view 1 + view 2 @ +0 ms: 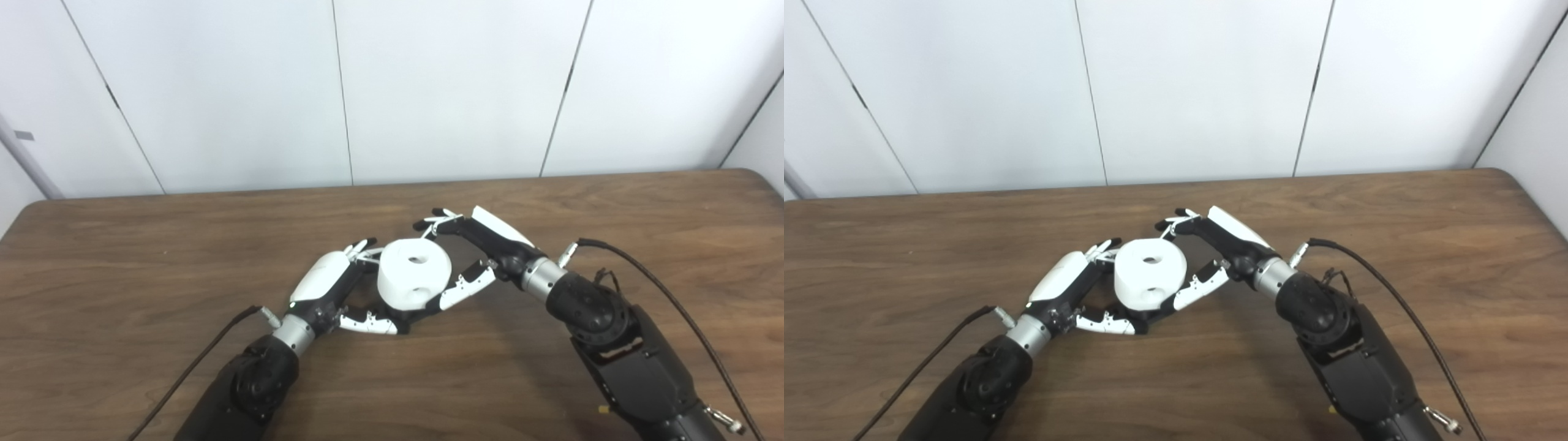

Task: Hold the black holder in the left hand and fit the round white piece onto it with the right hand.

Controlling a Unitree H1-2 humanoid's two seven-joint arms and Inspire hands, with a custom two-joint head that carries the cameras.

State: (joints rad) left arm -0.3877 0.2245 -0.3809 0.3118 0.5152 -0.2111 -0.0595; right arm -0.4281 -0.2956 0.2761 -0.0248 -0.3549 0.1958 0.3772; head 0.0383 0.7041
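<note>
Step in hand: seating the round white piece (414, 272) on the black holder (401, 320); it looks nearly or fully on, though the joint itself is hidden.
Doing it well: my judgement is to keep the piece level and press straight down, with the holder braced underneath so it does not tip or slide.
Left hand (331, 294): just left of the white piece, fingers curled under and behind it, thumb lying along its lower front; it appears closed on the holder, of which only a dark sliver shows below the piece.
Right hand (474, 257): just right of the white piece, spread fairly wide; thumb touching the lower right wall, fingertips (429, 223) near the far rim. Whether they touch, I cannot tell.
White piece: thick drum, smooth matt plastic look, rounded edges, one hole in the top, another in the front wall.
Table (122, 263): dark wood grain under the white piece, low sheen.
</note>
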